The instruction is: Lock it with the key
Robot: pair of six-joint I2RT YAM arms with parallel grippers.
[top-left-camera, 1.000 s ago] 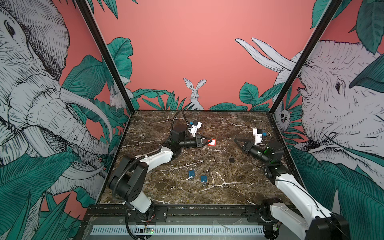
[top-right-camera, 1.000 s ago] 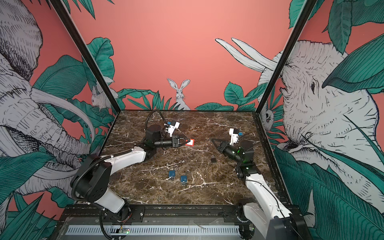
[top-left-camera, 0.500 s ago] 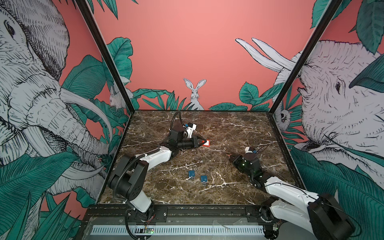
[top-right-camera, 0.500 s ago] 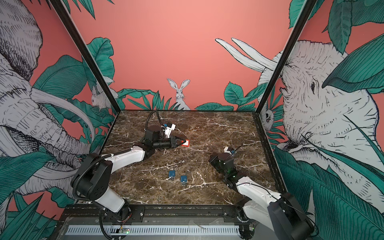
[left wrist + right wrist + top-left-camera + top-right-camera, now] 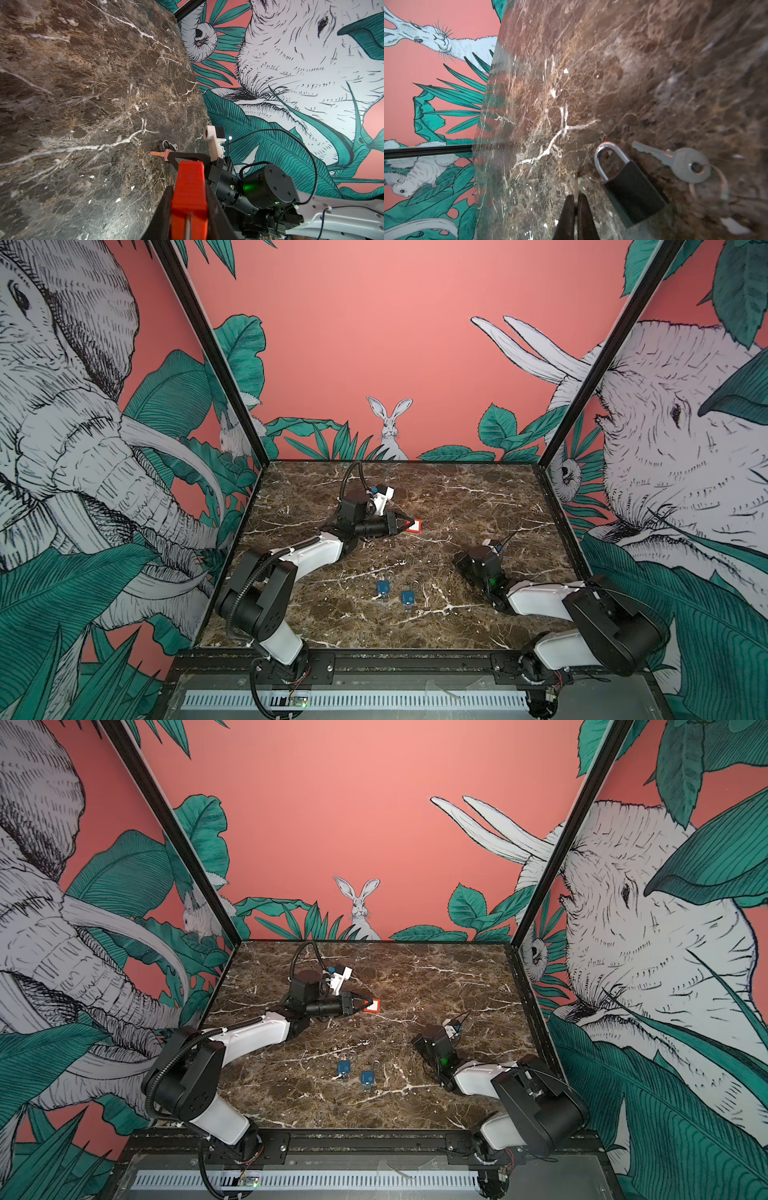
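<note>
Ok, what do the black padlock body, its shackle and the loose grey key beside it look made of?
Padlock body: matte black, likely coated metal or plastic; no glare. Shackle: polished silvery metal, bright highlights along the curve. Key: dull grey metal, satin finish, blurred.

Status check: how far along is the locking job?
Done: the left hand grips the red padlock, and the right hand is shut on a pinkish key. In hand: bringing key to lock; they are well apart. Left: insert the key and turn it.
</note>
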